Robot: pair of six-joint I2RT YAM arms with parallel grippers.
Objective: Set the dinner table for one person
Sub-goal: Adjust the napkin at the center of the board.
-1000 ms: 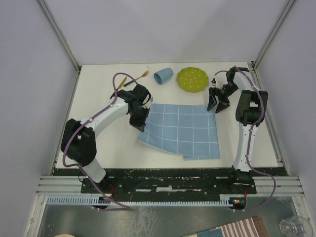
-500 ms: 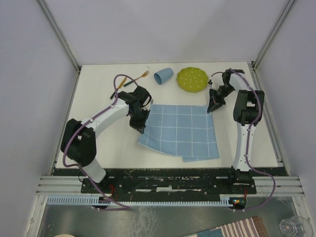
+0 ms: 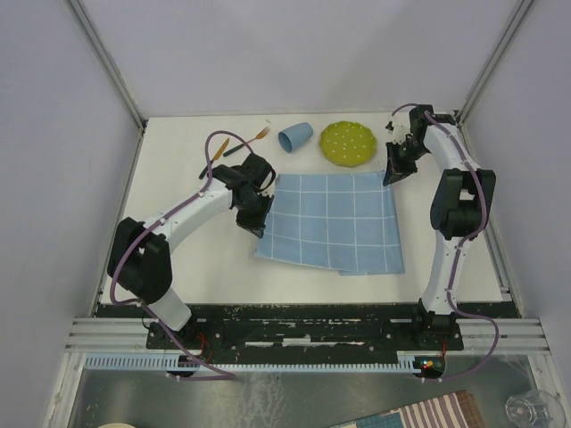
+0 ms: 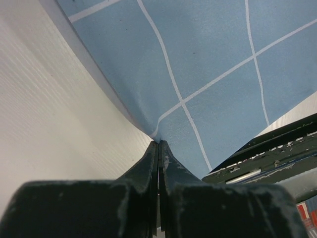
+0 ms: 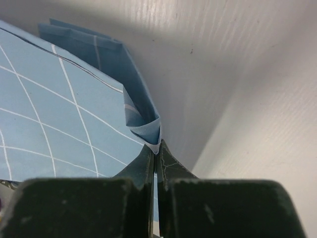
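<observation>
On the white bench point(image 3: 205, 267), the cloth point(image 3: 335, 218), likely limp and light, stretches between left tool point(image 4: 158, 145) and right tool point(image 5: 157, 148), each clamped on its edge.

Matt desk, soft cloth
The white desk point(image 3: 223, 259) looks matt and faintly ribbed; the light-blue grid cloth point(image 3: 335, 223) is soft fabric; the green plate point(image 3: 348, 143) and blue cup point(image 3: 295, 137) look like smooth plastic.

Left gripper point(image 4: 158, 148) with dark jaws pressed together on the edge of a light-blue cloth point(image 4: 213, 59) with white grid lines, white dinner table point(image 4: 49, 124) left of the cloth, scuffed black rail point(image 4: 267, 158) at the cloth's lower right.
</observation>
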